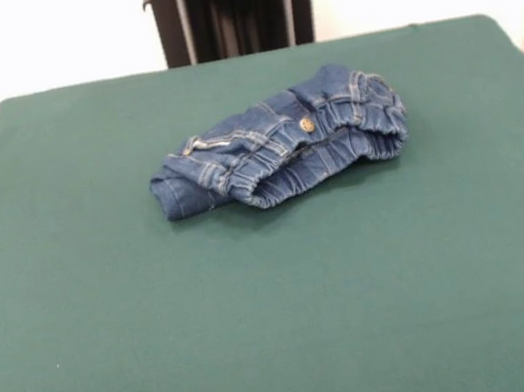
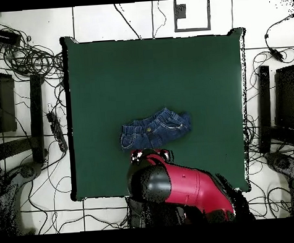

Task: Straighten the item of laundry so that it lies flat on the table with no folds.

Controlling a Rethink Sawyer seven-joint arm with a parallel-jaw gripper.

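Bare tabletop [image 1: 286, 334] lies open on every side of the bunched jeans [image 1: 278, 142]; overhead, the arm [image 2: 178, 186] hangs just beside them.

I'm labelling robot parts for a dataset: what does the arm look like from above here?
In the overhead view the arm is a bulky rounded body, glossy red along its length with a black domed cap at one end and black sections toward the base. Small red and black parts show near the jeans. The tool itself cannot be made out.

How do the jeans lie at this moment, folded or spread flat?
Folded. The jeans sit bunched in a compact heap on the table, the gathered waistband and brass button on top, no leg laid out.
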